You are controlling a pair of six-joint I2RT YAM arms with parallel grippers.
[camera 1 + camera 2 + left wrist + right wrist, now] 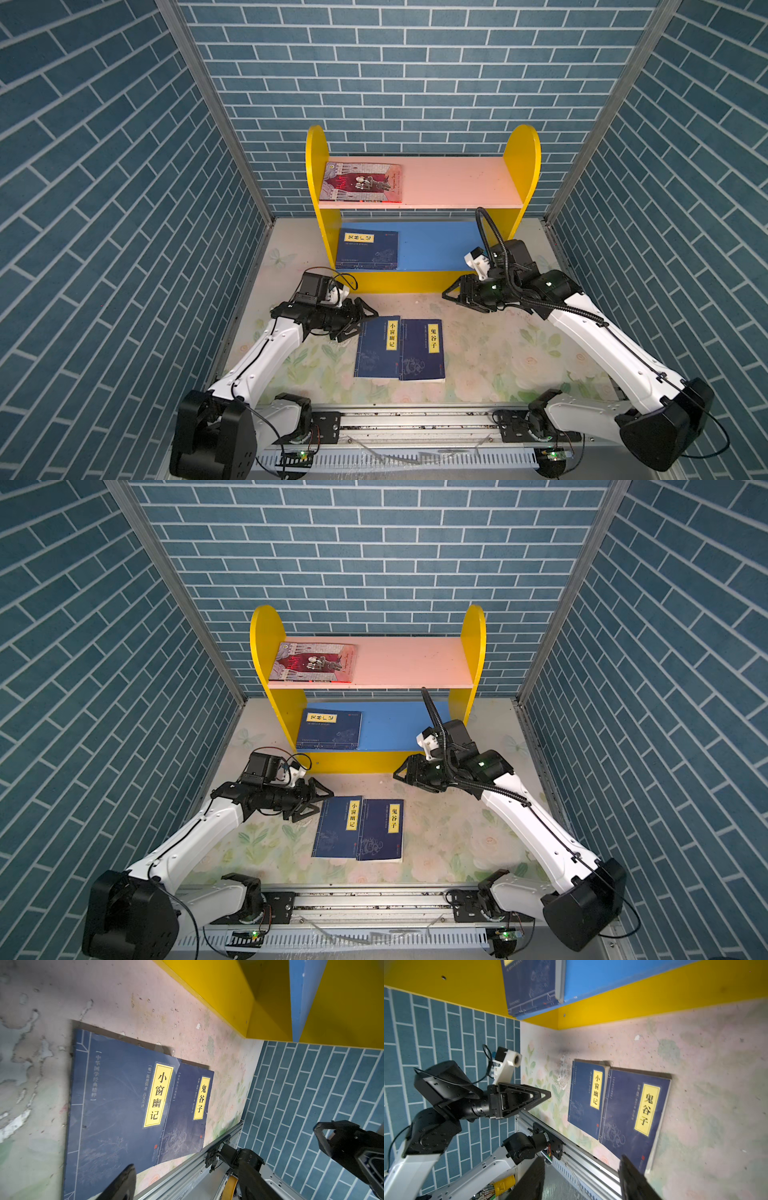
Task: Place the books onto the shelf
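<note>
Yellow-sided shelf (523, 153) stands at twelve o'clock on the table (498, 357). Red illustrated book (361, 183) lies flat at the pink board's nine o'clock end, and navy book (367, 249) lies likewise on the blue board. At the shelf's six o'clock, navy 小窗幽记 (378, 349) and 鬼谷子 (423, 351) lie flat, edges touching.

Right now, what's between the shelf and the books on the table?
Bare table from shelf to books, with claw tips over it, in both top views.

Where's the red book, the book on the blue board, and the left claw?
red book (360, 183): in a top view, cover's middle.
book on the blue board (367, 249): in a top view, cover's middle.
left gripper (368, 322): in a top view, midway between its fingertips.
</note>
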